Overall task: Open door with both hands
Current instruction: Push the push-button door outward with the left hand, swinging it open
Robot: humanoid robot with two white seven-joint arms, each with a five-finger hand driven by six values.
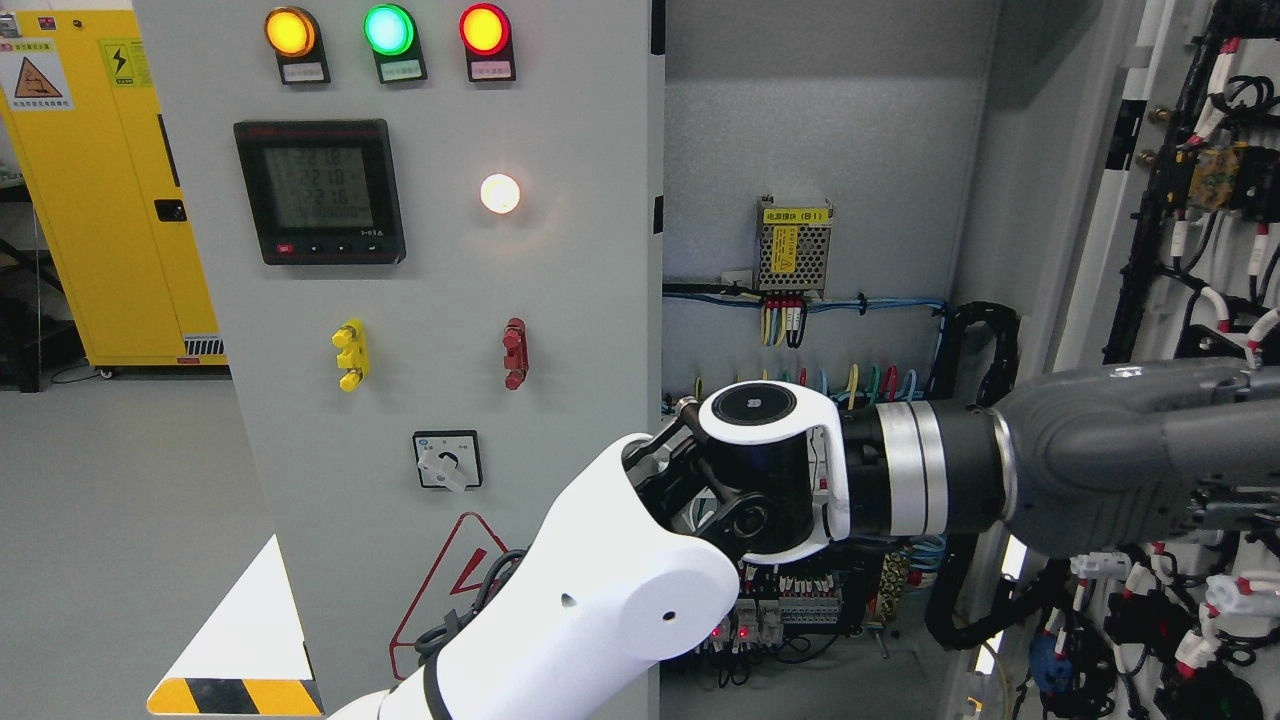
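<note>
1. Head view: my landmark is the grey control panel (400, 300) with its meter display (320, 190). The cabinet door (1180, 300), wired on its inner face, stands swung out well to the right of that panel, and the cabinet interior (810, 250) lies open between them.
2. My left arm (600, 590) enters bottom-left, crosses below the panel and reaches right. Its grey left hand (1120, 460) sits against the door's inner face.
3. I cannot tell whether that hand is closed on anything or merely pressing; its fingers are hidden among the wiring (1200, 600).
4. The right arm is out of sight.
5. I judge the door mostly open. To finish well, I'd push on bare metal, keep clear of the cable looms, and move slowly along the hinge arc.
</note>
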